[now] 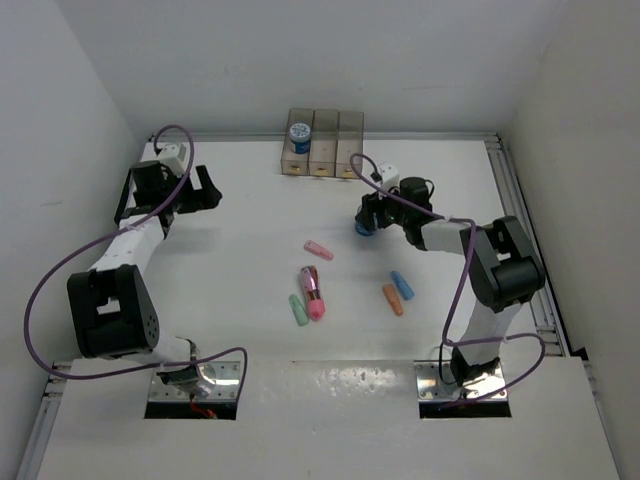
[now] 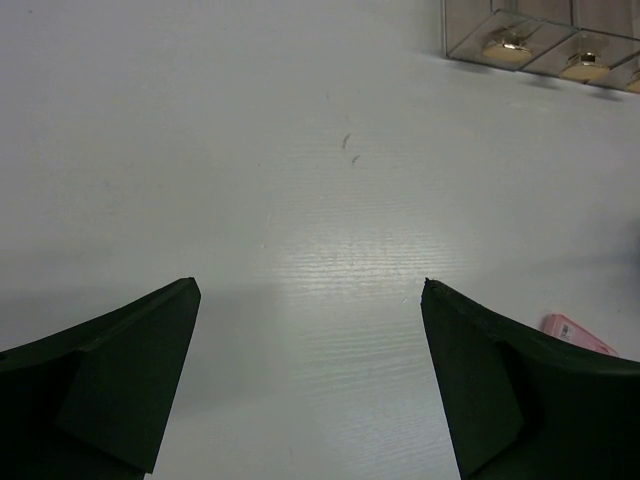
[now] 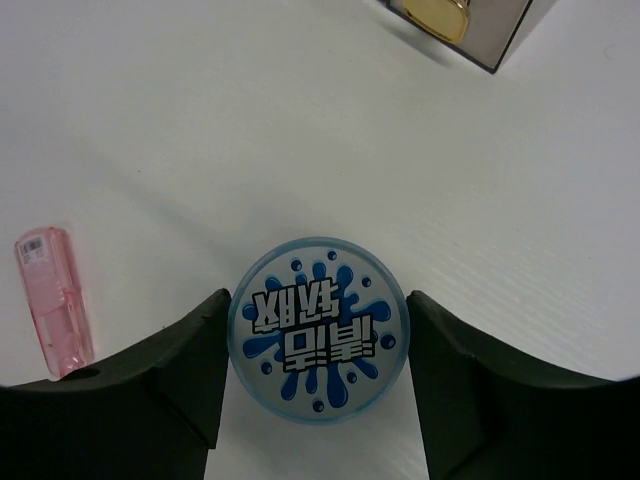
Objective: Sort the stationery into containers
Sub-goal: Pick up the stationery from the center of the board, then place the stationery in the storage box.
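Top view: the left gripper [image 1: 212, 190] gapes wide above the white counter [image 1: 250, 230], holding nothing. Left wrist view: only counter lies between its jaws. Right wrist view: the right gripper [image 3: 318, 296] clasps a round blue-and-white patterned cylinder [image 3: 317, 335] standing on the counter, jaws against both sides.
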### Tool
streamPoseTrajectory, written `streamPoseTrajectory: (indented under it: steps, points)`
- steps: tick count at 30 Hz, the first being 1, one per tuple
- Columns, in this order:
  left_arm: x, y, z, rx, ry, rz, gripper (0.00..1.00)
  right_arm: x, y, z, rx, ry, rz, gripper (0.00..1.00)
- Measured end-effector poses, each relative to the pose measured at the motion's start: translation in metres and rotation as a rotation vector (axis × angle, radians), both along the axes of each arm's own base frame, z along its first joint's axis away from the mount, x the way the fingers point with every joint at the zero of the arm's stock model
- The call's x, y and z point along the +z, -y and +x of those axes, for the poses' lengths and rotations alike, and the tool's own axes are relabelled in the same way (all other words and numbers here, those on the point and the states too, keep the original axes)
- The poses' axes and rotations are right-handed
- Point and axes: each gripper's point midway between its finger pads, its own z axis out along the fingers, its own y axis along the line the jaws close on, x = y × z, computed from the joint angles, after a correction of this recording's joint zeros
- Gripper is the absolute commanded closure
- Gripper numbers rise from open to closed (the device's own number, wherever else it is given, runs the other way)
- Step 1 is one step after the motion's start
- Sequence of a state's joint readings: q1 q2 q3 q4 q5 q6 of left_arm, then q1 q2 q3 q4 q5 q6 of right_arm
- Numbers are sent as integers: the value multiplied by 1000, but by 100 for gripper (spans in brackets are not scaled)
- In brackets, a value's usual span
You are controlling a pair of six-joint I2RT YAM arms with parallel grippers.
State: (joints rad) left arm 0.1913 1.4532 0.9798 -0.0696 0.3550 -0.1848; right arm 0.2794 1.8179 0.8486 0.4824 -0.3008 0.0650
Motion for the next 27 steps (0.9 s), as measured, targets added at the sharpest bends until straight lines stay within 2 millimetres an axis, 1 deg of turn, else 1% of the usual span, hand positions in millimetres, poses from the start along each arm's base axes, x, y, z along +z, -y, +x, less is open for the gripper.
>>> streamPoseTrajectory:
  steps: [1,2,5,8,11,14,16,20,21,22,24,27]
  points:
    - [0,0,0,0,0,0,0,-1,-1,1,4,-3,-3,72]
    - [0,0,1,1,2,0,0,-1,-1,1,9,-5,-4,82]
    - [-2,-3,2,6,2,0,0,0,-3,1,16,-19,-5,94]
    - [-5,-5,3,10,-5,-2,0,3,-5,3,17,-42,-3,100]
    - [-8,-5,3,11,-14,-5,0,17,-11,13,11,-49,16,100]
    - [-10,-4,3,7,-18,-11,0,52,-25,41,5,-7,61,100]
    - [-10,-4,4,6,-16,-12,0,84,-37,64,5,53,100,100]
    - [-7,-4,7,3,1,-13,0,143,-63,99,20,181,170,100]
    - [-7,-4,7,3,5,-14,0,158,-72,113,25,225,191,100]
    - [-6,-4,8,3,10,-14,0,162,-76,117,28,239,198,100]
    - [-5,-5,12,7,19,-17,0,175,-91,136,34,292,232,100]
    - [-5,-5,15,16,26,-30,0,172,-109,160,24,341,260,100]
